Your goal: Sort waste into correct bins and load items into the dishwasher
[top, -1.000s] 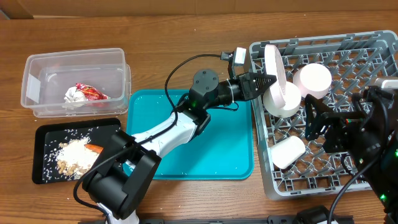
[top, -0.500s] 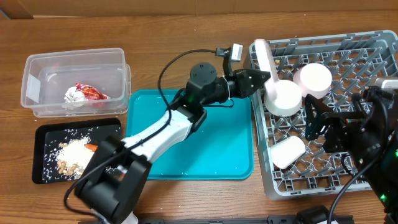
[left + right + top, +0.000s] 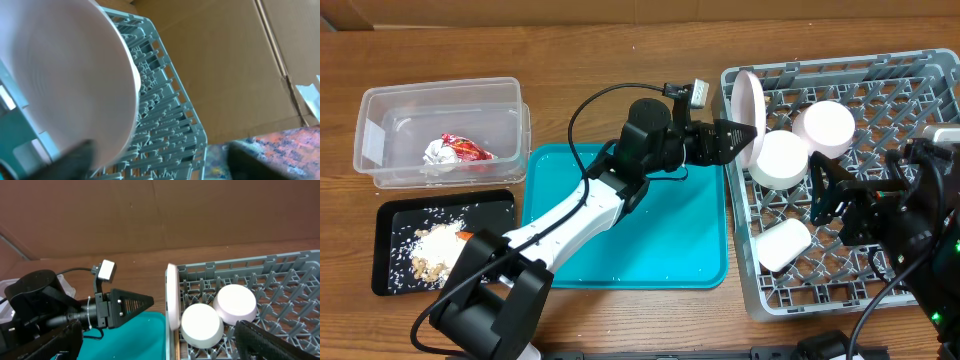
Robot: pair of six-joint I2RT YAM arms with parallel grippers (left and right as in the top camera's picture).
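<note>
A: Where's the plate [image 3: 750, 105]?
B: Up on edge, upper mid-right of frame, at the dish rack's [image 3: 820, 65] left side. Long axis runs up-down.
A: L gripper [image 3: 735, 138]?
B: Just left of it, jaws spread, nothing pinched. Can't tell if it's touching.
A: R gripper [image 3: 825, 200]?
B: Lower right, wide open, empty, farther off. L's nearer, so prob. it backs out leftward w/o tipping the plate.

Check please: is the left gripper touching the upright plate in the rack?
Apart. The right wrist view shows a strip of bare table between the left gripper and the plate rim.
</note>
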